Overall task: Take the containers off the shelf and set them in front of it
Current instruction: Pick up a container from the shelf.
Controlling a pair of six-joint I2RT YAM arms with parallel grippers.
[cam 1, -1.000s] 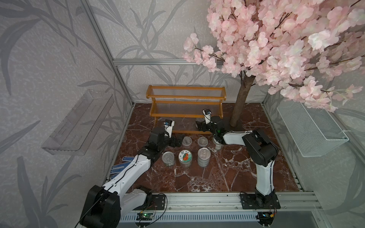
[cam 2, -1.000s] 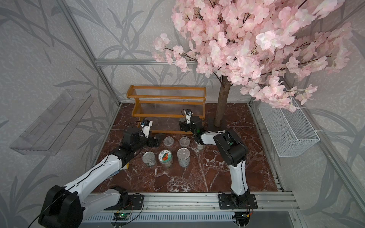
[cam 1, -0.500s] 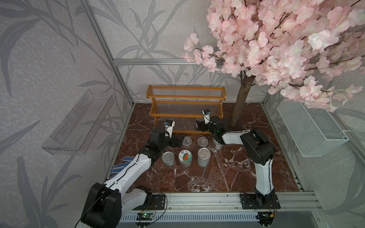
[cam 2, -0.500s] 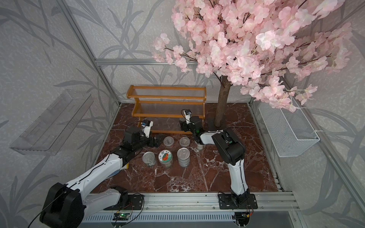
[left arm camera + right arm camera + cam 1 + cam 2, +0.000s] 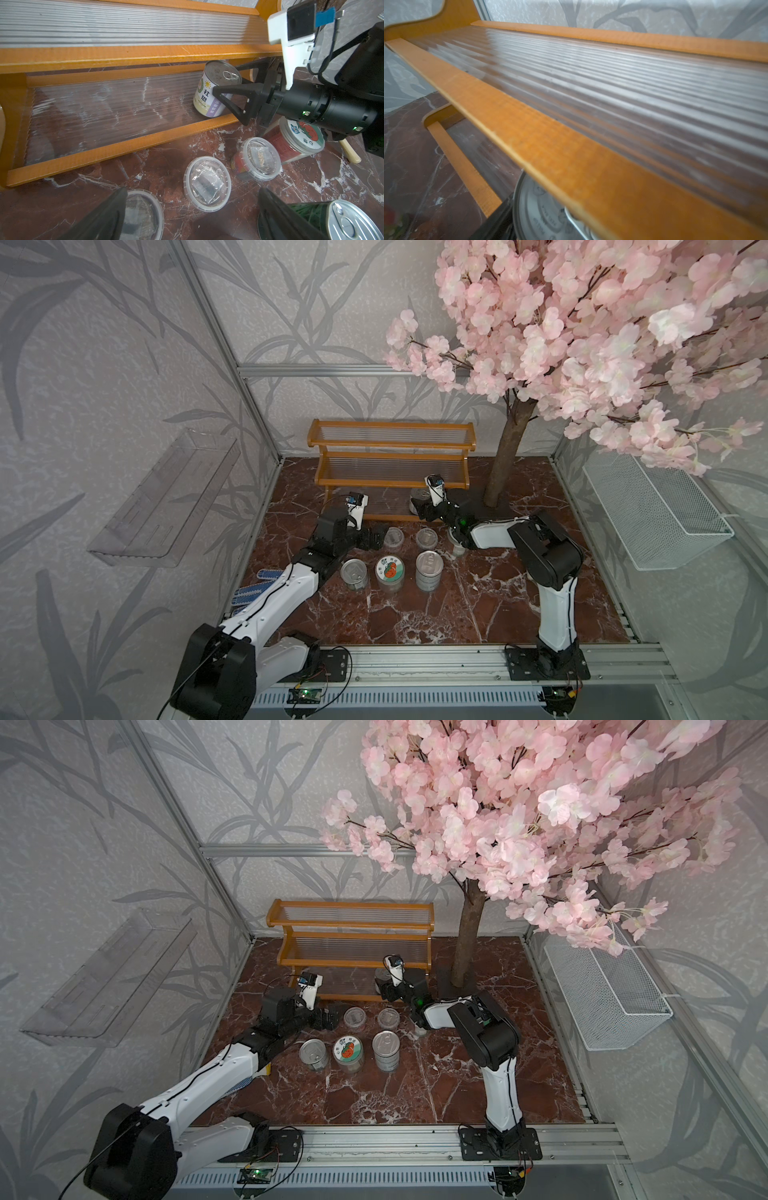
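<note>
Right claw (image 5: 226, 80) grips the can (image 5: 207, 97) on the shelf's (image 5: 124, 56) bottom tier; left claw (image 5: 192, 193) gapes wide, empty, by cups (image 5: 207, 184).

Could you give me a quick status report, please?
Left gripper open above floor cups. Right gripper shut on tin can, bottom shelf tier. Front rail to clear.

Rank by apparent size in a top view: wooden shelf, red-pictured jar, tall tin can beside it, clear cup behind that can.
1. shelf
2. jar and tall tin can: too alike to rank
3. clear cup, smallest, though slightly farther from the camera
</note>
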